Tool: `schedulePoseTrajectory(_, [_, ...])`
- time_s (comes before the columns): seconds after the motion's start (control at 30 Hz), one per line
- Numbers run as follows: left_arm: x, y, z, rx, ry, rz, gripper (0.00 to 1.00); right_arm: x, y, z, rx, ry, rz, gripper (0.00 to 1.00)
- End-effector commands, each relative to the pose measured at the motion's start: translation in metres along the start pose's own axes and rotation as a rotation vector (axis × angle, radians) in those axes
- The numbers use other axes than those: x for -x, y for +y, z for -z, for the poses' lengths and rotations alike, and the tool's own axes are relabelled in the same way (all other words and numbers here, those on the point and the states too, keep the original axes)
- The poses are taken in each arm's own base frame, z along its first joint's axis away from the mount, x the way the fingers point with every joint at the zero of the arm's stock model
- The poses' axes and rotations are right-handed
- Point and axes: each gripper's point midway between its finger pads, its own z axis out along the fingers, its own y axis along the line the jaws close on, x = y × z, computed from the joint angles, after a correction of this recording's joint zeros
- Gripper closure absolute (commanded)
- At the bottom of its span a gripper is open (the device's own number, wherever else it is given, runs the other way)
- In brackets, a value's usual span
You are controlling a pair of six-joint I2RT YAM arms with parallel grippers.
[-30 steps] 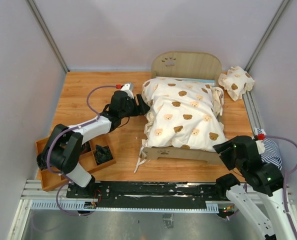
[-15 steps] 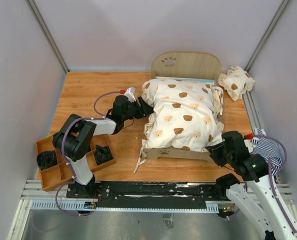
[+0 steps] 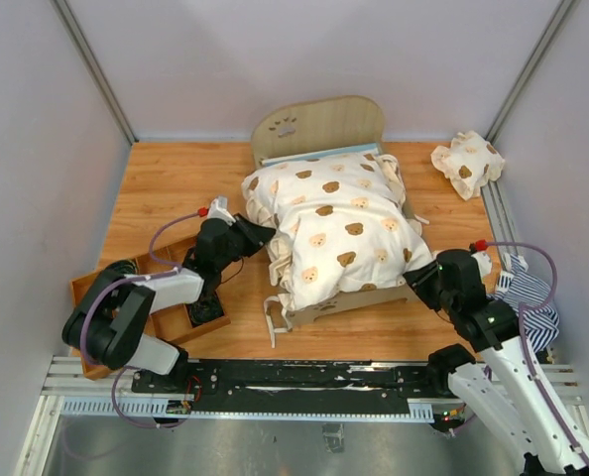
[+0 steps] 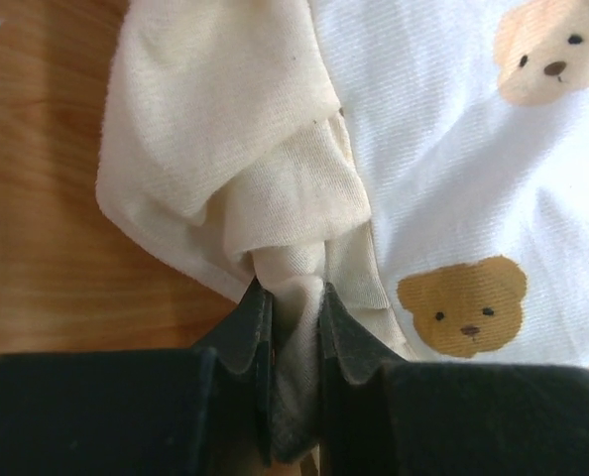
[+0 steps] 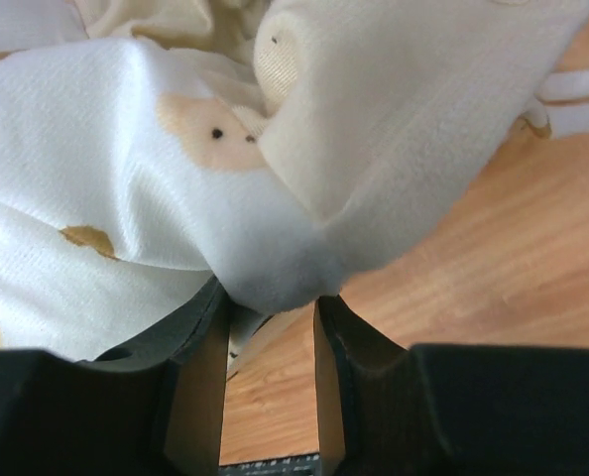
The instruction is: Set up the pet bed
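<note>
While left gripper (image 4: 290,297) clamps cover (image 3: 344,223) ruffle and right gripper (image 5: 270,307) grasps opposite corner, cover-spreading step in hand. Next: draw taut evenly, keeping pet bed (image 3: 319,124) from sliding on surface (image 3: 176,183).

Bare tabletop (image 3: 166,183) lies left of the pet bed (image 3: 319,124); the tray (image 3: 88,285) crowds the near-left corner.

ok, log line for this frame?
left pincer: shut on bear-print cover ruffle | right pincer: shut on cover corner | pet bed: covered, askew | bear-print pillow: off bed, far-right corner
</note>
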Motion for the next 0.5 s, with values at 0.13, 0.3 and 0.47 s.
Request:
schedulePoseTrajectory(0.13, [-0.04,0.032,0.052,0.062,0.074,-0.065,0.99,0.023,0.053,-0.042,0.211,-0.126,0.491,0.85])
schedulePoseTrajectory(0.3, [-0.035,0.021,0.04,0.038,0.081,-0.076,0.88,0.055,0.06,-0.067,0.09,-0.209,0.587,0.83])
schedulePoseTrajectory(0.47, [-0.033,0.011,0.022,0.017,0.092,-0.079,0.72,0.076,0.067,-0.094,0.049,-0.215,0.606,0.83])
